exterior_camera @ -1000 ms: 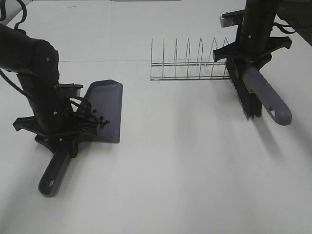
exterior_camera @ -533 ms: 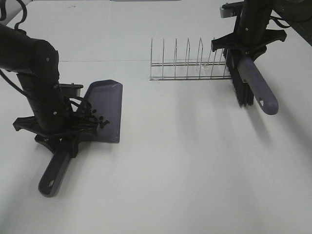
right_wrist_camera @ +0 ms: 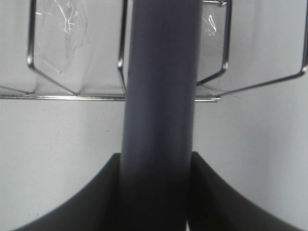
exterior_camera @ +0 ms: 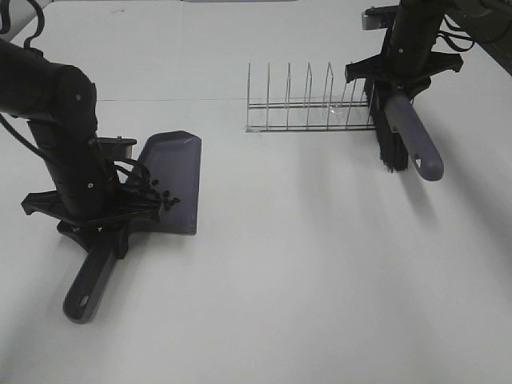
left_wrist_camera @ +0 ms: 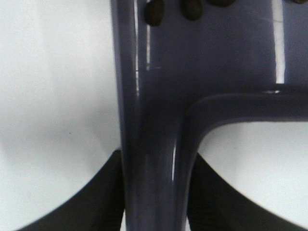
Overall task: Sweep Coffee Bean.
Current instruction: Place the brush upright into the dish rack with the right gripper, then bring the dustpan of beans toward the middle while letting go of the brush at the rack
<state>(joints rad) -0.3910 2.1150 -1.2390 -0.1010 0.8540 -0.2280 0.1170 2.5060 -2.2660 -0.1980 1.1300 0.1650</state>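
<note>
coffee bean (exterior_camera: 165, 199) cluster sits in dustpan (exterior_camera: 176, 160), left edge of bench (exterior_camera: 320, 280); likely light, hard, rolls easily: carry via pan handle, level. left gripper (left_wrist_camera: 154, 192) clamped on it; right gripper (right_wrist_camera: 156, 192) clamped on brush (exterior_camera: 412, 136).

My left gripper (left_wrist_camera: 156, 192) is matte black, and my right gripper (right_wrist_camera: 156, 192) is the same black. The dustpan (exterior_camera: 174, 176) is a dusky grey with a violet cast, plain, with thin white glints along its glossy ribs in the left wrist view. The coffee bean (left_wrist_camera: 155, 11) cluster is dark brown up close and reads near-black from the high camera. The brush (exterior_camera: 414, 136) has a plain handle of that same violet-grey and black bristles (exterior_camera: 390, 150). The wire rack (exterior_camera: 308, 108) is bright silver; a scrap on it seems clear and colourless, though the view is soft. The counter (exterior_camera: 304, 280) is plain white, unpatterned.
</note>
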